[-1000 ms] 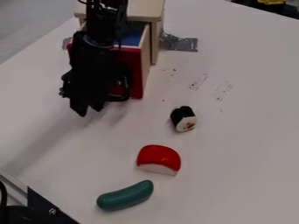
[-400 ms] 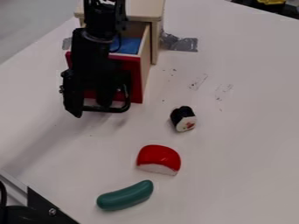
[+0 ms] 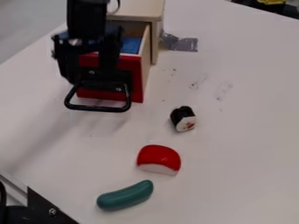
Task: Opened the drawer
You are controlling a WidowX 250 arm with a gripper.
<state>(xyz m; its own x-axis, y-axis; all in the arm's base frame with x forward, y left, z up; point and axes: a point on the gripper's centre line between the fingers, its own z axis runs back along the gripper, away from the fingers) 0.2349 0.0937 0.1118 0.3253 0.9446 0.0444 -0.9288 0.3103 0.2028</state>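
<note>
Currently, the drawer [image 3: 135, 84] stands pulled out of the wooden cabinet [image 3: 137, 8] in the upper left of the camera view. Its red front faces the near side, and a blue surface [image 3: 130, 45] shows inside behind that front. The black handle [image 3: 96, 108], a looped bar, juts out low from the red face. Arm enters from the top edge; gripper [image 3: 88, 69] hangs at the drawer front, above the handle. Fingers are spread apart, with red of the front visible between them; nothing is clamped. Contact between the fingertips and the handle: cannot tell. Other items on the pale table [image 3: 239, 135]: sushi roll [image 3: 183, 119], black and white, to the right of and nearer than the drawer; red-and-white toy piece [image 3: 159, 160] nearer still; green toy piece [image 3: 125, 195], slightly curved, lying near it toward the lower left. Grey tape [image 3: 186, 44] lies just beside the cabinet's right side. Dark marks on the tabletop between tape and roll.
</note>
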